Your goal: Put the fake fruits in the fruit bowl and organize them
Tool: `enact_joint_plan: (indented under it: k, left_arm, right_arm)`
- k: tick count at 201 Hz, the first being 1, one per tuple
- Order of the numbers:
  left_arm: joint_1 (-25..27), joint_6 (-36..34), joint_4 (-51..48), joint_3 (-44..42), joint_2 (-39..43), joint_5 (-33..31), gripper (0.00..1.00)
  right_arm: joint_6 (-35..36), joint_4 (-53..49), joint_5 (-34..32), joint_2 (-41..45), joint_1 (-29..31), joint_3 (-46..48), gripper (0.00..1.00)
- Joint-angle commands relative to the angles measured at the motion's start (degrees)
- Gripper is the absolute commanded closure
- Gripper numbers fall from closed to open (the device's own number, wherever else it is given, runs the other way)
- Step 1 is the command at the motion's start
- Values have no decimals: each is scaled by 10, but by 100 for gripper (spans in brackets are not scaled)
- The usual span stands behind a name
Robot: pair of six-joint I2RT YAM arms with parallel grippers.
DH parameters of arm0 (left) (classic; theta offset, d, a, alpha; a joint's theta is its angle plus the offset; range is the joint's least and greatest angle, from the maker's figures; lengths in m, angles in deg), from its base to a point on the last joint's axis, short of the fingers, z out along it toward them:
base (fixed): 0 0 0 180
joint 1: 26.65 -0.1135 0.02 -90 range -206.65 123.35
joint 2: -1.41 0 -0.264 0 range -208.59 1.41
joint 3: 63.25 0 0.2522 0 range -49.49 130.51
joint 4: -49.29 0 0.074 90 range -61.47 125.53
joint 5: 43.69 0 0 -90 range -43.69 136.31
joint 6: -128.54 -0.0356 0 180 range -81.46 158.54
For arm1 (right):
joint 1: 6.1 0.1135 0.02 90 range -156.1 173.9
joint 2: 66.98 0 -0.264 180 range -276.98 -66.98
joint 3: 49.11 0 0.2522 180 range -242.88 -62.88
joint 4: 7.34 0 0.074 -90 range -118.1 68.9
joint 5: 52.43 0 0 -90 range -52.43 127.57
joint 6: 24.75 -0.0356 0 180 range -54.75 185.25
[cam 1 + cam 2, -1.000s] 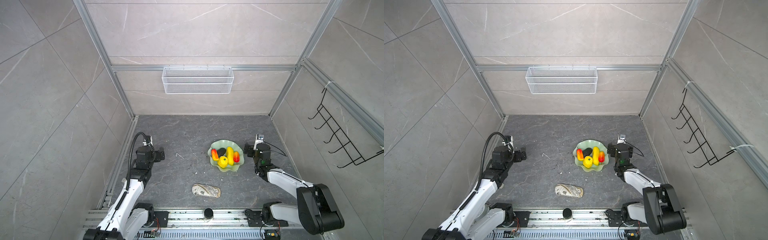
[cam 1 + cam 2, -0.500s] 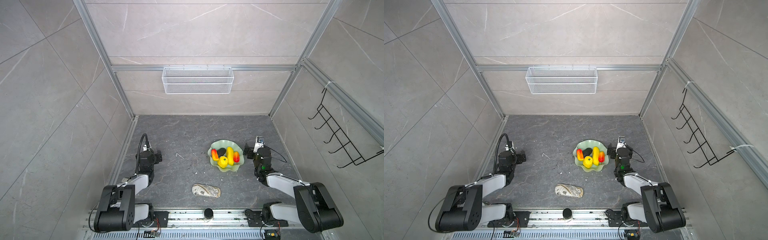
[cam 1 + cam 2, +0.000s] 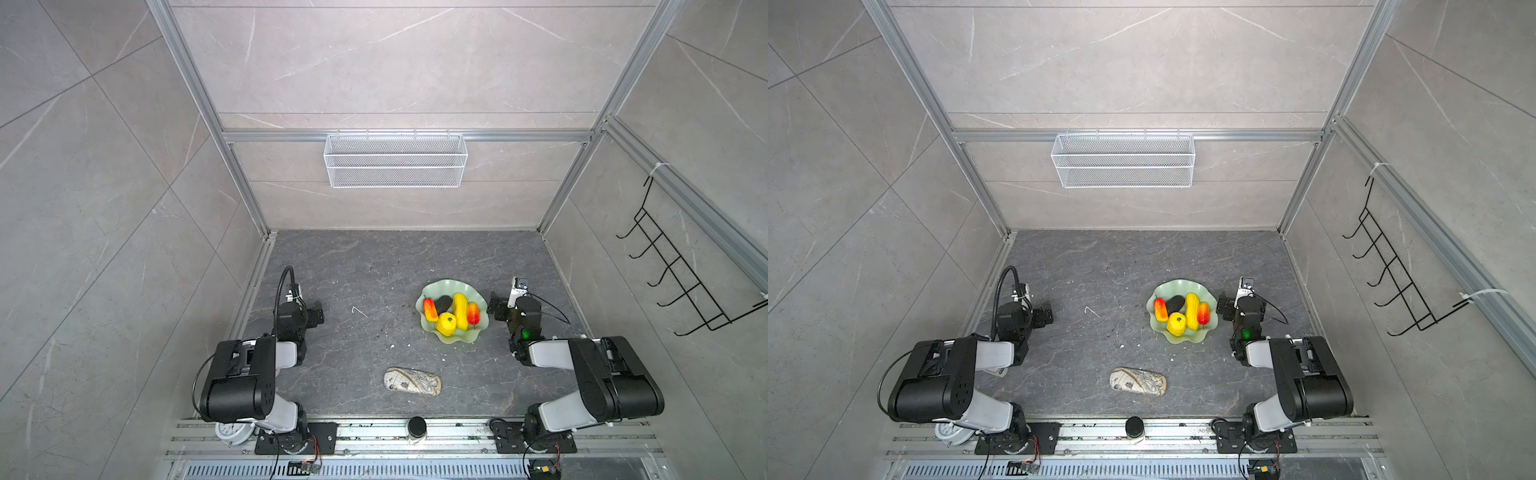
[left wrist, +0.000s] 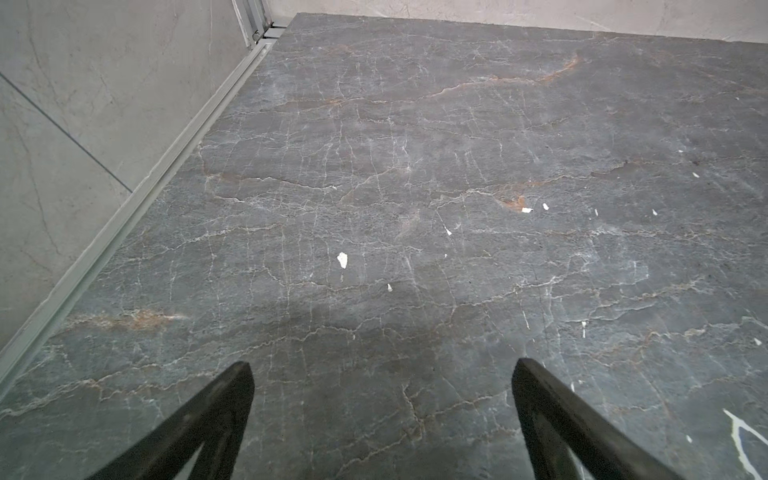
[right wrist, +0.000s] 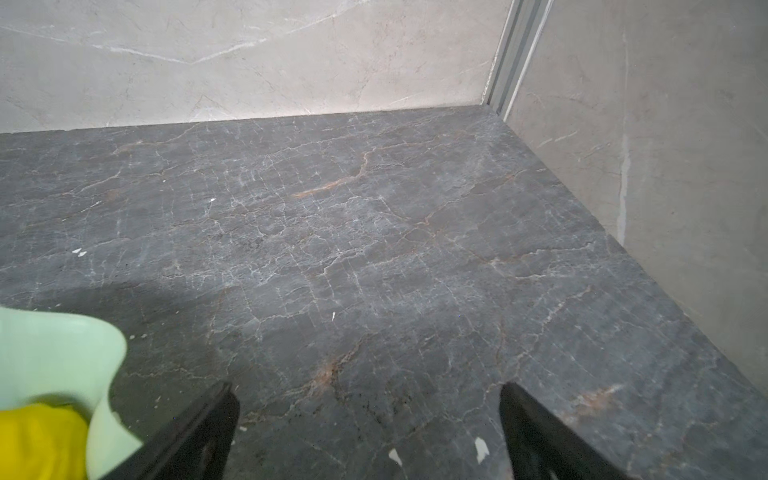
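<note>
The fruit bowl (image 3: 456, 338) (image 3: 1186, 338) is seen on the right half of the counter (image 3: 353, 266) in both top views. All five fake fruits are gathered inside it. The long yellow one (image 3: 459, 311) (image 3: 1192, 310) is laid across the middle. The black oval one (image 3: 444, 303) (image 3: 1175, 304) is set at its left, and the round yellow one (image 3: 445, 324) (image 3: 1177, 324) sits at the near side. The two red-orange pieces are placed at the flanks, one at the left (image 3: 429, 309) (image 3: 1160, 308) and one at the right (image 3: 473, 314) (image 3: 1203, 313).

The right hand (image 5: 370, 401) is held just beside the bowl's right edge, low over the counter. Its jaws are spread wide and nothing is held between them. In the right wrist view a lobe of the mint rim (image 5: 62, 353) is seen next to one finger, outside the gap. No contact with it can be made out.

The left hand (image 4: 382, 370) is kept well apart from the bowl, over bare counter near the left wall. Its jaws are likewise spread wide and nothing is gripped.

A beige patterned pouch (image 3: 412, 381) (image 3: 1138, 381) is left lying flat on the counter nearer the front rail, outside the bowl. A white wire mesh basket (image 3: 395, 166) is hung on the back wall.
</note>
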Motion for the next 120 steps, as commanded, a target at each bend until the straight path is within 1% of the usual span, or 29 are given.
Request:
enact_joint_plan:
  k: [1, 107, 120]
  left_arm:
    - [-4, 2, 32, 16, 4, 15, 0]
    - [-3, 1, 36, 13, 5, 9, 0]
    - [-3, 1, 37, 13, 5, 9, 0]
  right_arm:
    - [-8, 23, 22, -3, -2, -1, 0]
    - [-2, 28, 21, -3, -3, 2, 1]
    - [3, 26, 33, -5, -3, 0, 0]
